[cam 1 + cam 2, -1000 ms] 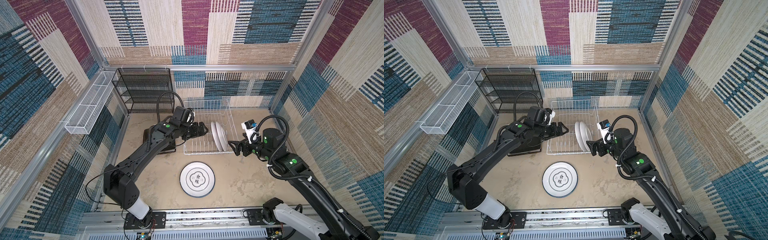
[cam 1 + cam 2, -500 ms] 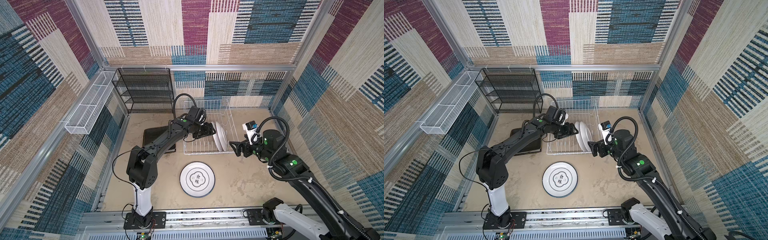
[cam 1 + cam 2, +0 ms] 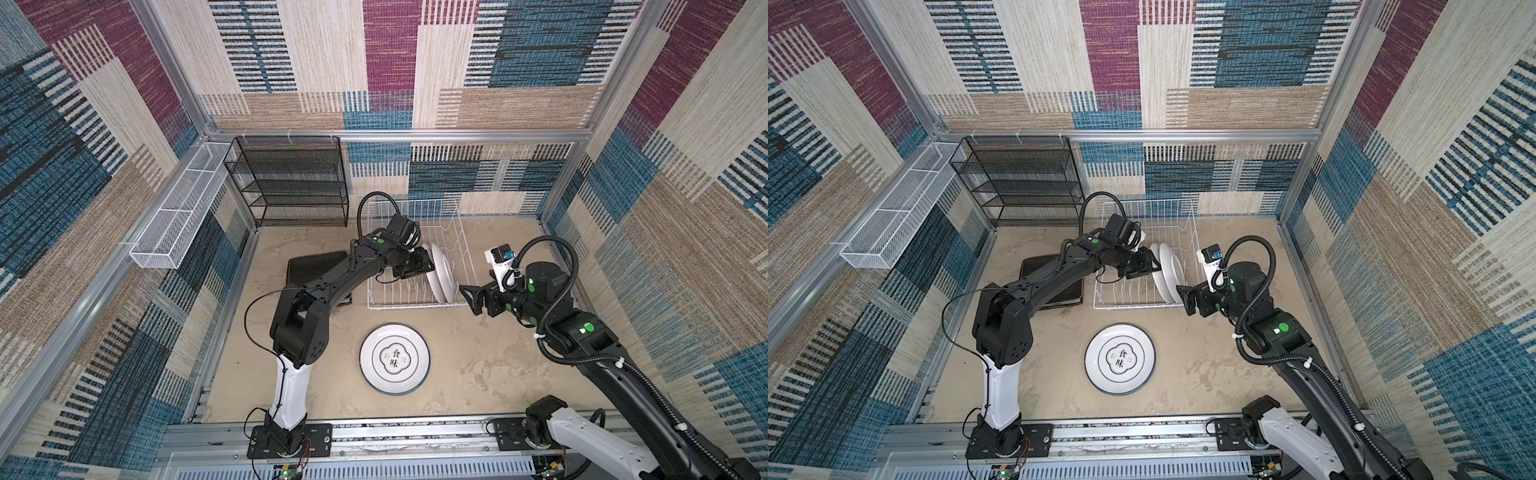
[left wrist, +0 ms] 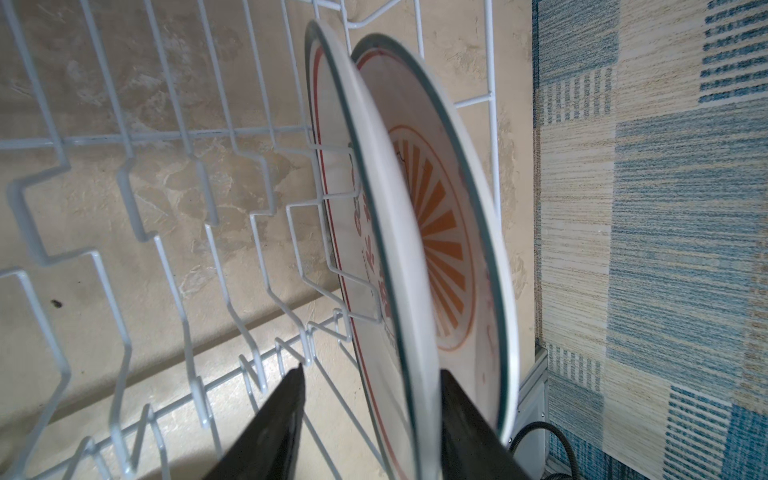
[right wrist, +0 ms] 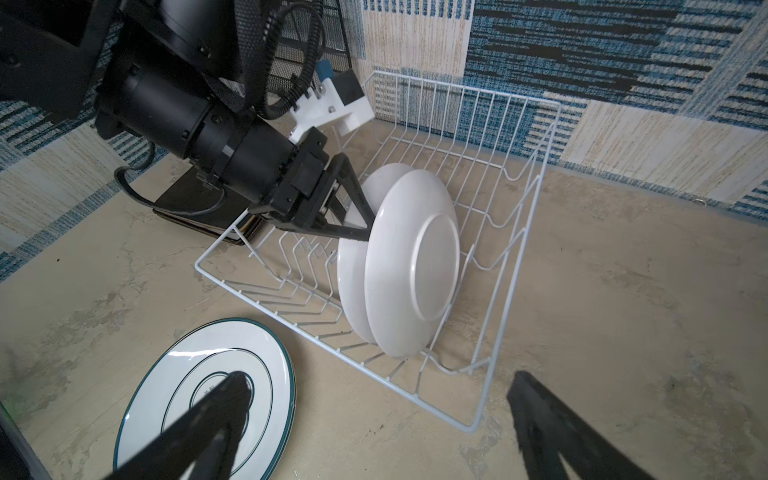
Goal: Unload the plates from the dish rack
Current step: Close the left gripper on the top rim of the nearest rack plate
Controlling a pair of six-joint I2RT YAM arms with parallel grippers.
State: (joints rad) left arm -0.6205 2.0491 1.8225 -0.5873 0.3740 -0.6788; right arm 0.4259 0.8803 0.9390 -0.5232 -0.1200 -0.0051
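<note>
You are reading 食味, black, centre of flat round plate (image 3: 394, 359), red lettering on racked plate (image 4: 334, 124) showing illegible.

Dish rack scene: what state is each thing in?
Dish rack: upright, holding two plates.
Standing plates: on edge in the rack, side by side.
Round plate: flat on the table, face up.
Square plates: stacked flat beside the rack, black side up.
Left claw: open, astride one standing plate's rim.
Right claw: open, empty, beside the rack.

Glossy glazed plates (image 5: 411, 266) are seen in a smooth, white-coated wire dish rack (image 3: 399, 291), set on a matt, mottled stone-look tabletop (image 3: 478, 374); the walls (image 3: 291, 54) are covered in rough woven cloth.
</note>
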